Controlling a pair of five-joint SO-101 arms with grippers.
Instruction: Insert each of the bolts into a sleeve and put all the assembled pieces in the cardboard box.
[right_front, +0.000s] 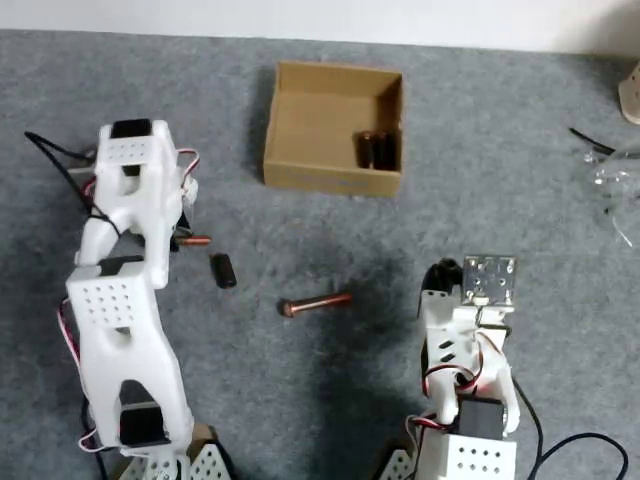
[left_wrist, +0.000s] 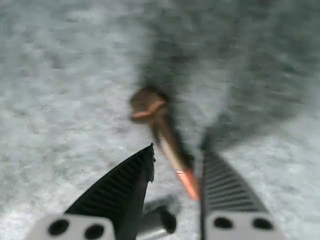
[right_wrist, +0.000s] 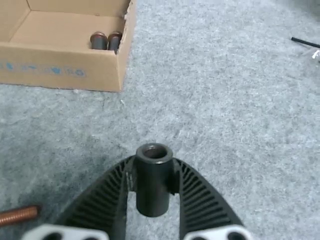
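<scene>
Bolts are half dealt with, by my reading. One bolt (left_wrist: 167, 142) lies between the spread jaws of the left gripper (left_wrist: 177, 152), its near end close against one finger and its head pointing away; nothing in the left wrist view shows it pinched. A second bolt (right_front: 315, 303) lies on the grey carpet (right_front: 300, 400) between the two arms; a loose sleeve (right_front: 223, 270) sits near the left gripper. The right gripper (right_wrist: 152, 167) pinches an upright black sleeve (right_wrist: 152, 180) by its sides, open bore facing up, over the carpet in front of the right arm and well apart from both bolts. The cardboard box (right_front: 330, 178) stands at the far side of the carpet; two assembled pieces (right_front: 378, 150) rest in one corner of it.

The step in hand looks like picking up the first bolt to mate with the held sleeve. The next move calls for closing squarely on the shank, lifting it, then bringing its end into line with the bore; a skewed grip would likely tilt the bolt so that it misses the hole.
</scene>
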